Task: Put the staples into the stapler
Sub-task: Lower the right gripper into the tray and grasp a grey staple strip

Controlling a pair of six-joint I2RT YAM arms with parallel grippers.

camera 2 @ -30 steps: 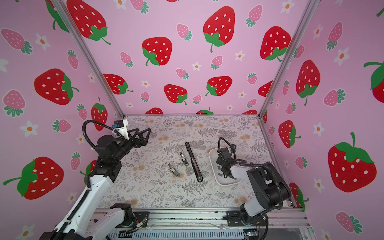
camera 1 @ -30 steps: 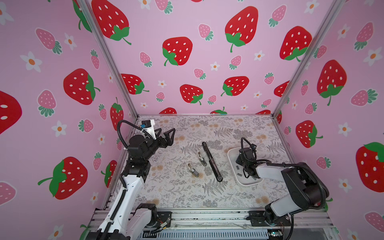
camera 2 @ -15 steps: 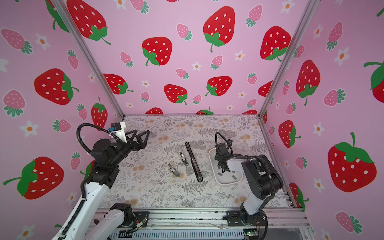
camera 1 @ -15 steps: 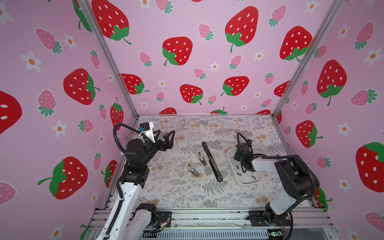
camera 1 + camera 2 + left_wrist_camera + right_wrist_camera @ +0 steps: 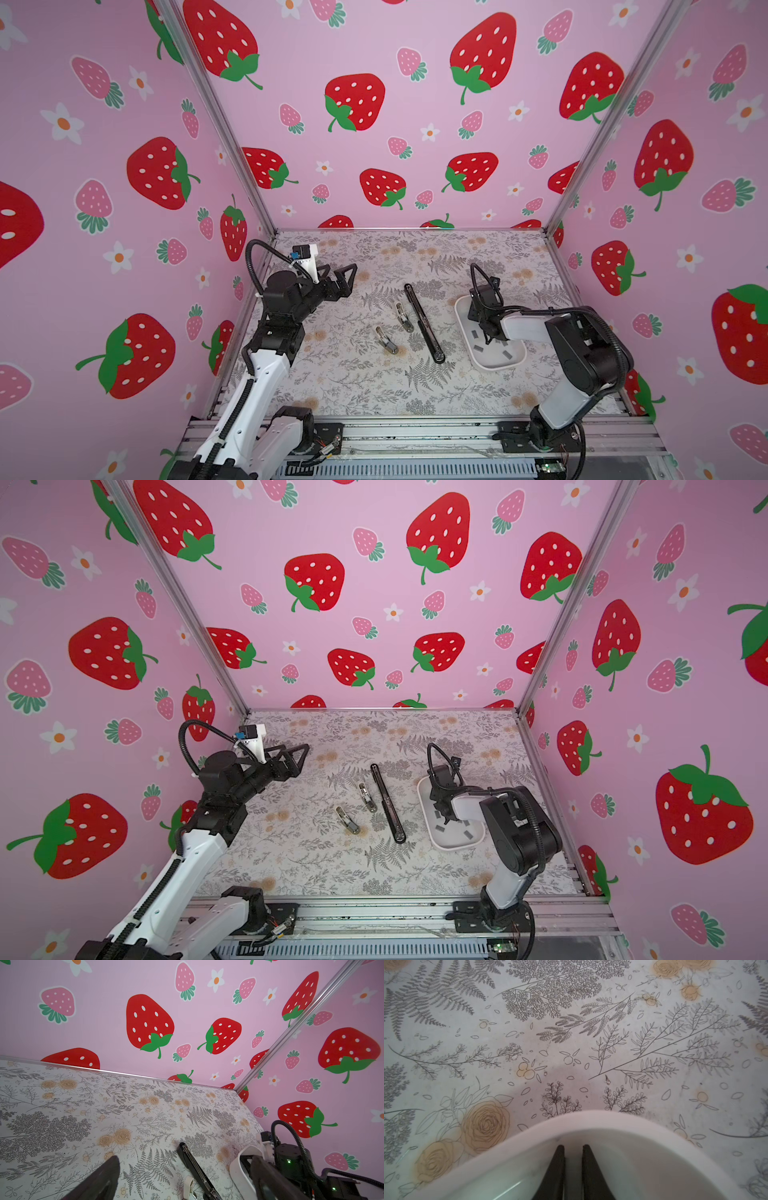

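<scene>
The stapler is long and black and lies opened flat mid-table, its metal rail up. Several grey staples lie in a white tray. My right gripper points down into that tray among the strips. In the right wrist view my right gripper has its jaws drawn to a narrow slit over the tray floor, and I see no strip in it. My left gripper hovers wide open and empty at the left.
Two small staplers lie just left of the black one. One shows white in the left wrist view. The tray rim curves close round my right fingers. Pink strawberry walls enclose the table on three sides.
My right gripper's jaws have closed inside the tray, and its wrist has shifted a little toward the back. The left arm has barely moved and stays open.
</scene>
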